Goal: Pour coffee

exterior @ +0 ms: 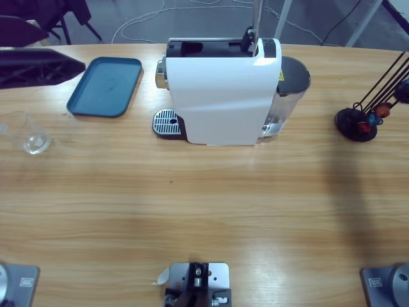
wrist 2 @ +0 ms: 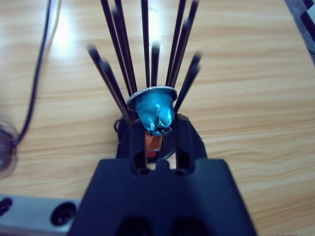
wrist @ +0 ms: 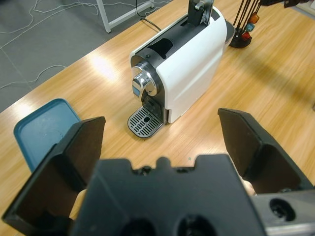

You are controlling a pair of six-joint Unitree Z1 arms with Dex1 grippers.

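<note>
Right gripper [wrist 2: 156, 129] is clamped on a blue coffee capsule [wrist 2: 155, 111] at the black wire capsule rack [exterior: 358, 121] on the table's right end. Left gripper [wrist: 160, 142] spread wide with nothing held, looking at the white coffee machine [exterior: 223, 93], its drip grate [exterior: 167, 121] bare. Glass cup [exterior: 25, 133] sits far left; teal tray [exterior: 105, 86] between cup and machine.

coffee machine [exterior: 223, 96] mid-table (white) | blue tray [exterior: 105, 86] left | glass [exterior: 27, 133] far left | capsule rack [exterior: 367, 115] right
</note>
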